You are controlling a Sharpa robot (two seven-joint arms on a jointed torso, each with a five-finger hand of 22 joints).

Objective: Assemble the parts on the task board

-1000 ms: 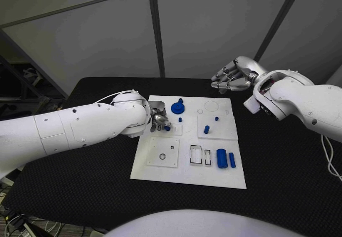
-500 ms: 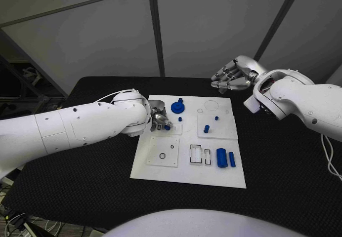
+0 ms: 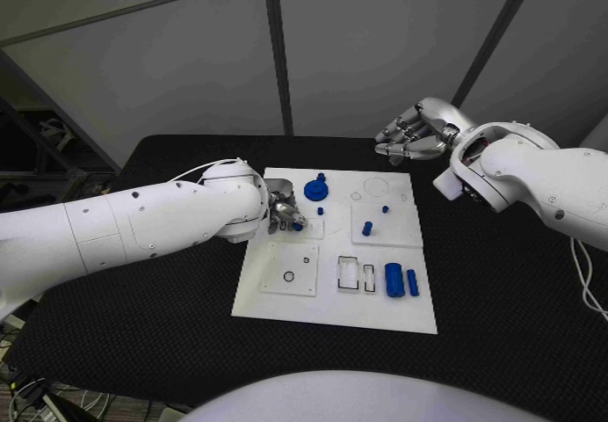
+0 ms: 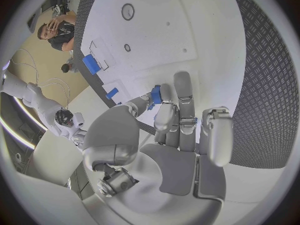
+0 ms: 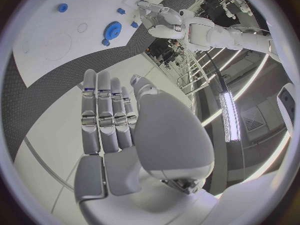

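The left hand (image 3: 284,215) pinches a small blue peg (image 4: 155,94) over the task board (image 3: 332,312); it should lower squarely. The right hand (image 3: 408,134) hovers empty, fingers loose.

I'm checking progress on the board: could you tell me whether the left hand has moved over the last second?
No. The left hand stays at the task board's left edge, pinching a small blue part beside the blue gear.

I get even, cool overhead light; the task board (image 3: 337,308) reads bright against the black table (image 3: 152,325). Ceiling strip lights (image 5: 226,110) glare. My wrist feeds bend straight edges near their rims.
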